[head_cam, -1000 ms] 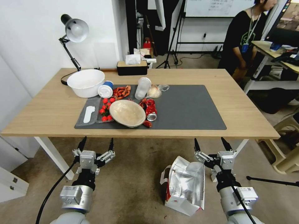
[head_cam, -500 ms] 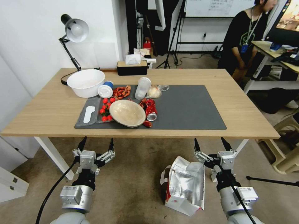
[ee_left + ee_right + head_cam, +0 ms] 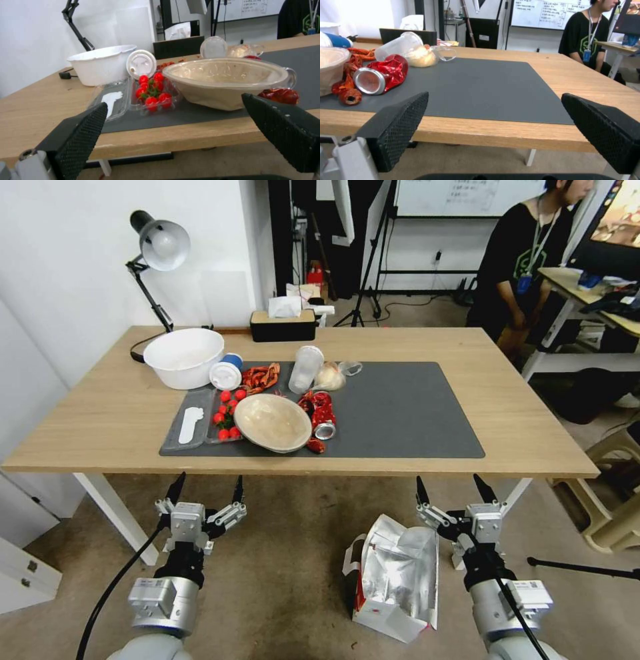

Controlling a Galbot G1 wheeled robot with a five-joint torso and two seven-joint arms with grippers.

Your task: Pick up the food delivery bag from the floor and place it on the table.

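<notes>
The food delivery bag (image 3: 398,578) lies on the floor in front of the table (image 3: 507,400), mouth open so the silver foil lining faces up; a white loop handle shows at its left side. It has not yet been lifted.

The right gripper (image 3: 452,491) hangs just beside the bag's upper right edge, fingers spread wide and grasping nothing — probably staged there because it is the nearer arm for the pick. The left gripper (image 3: 206,490) hangs level with it below the table's front edge, well apart from the bag, fingers likewise released.

The dark grey mat (image 3: 407,410) is crowded on its left half — bowl (image 3: 272,421), tomatoes (image 3: 227,415), crushed red can (image 3: 323,419) — so its bare right half looks the likely placement zone.
</notes>
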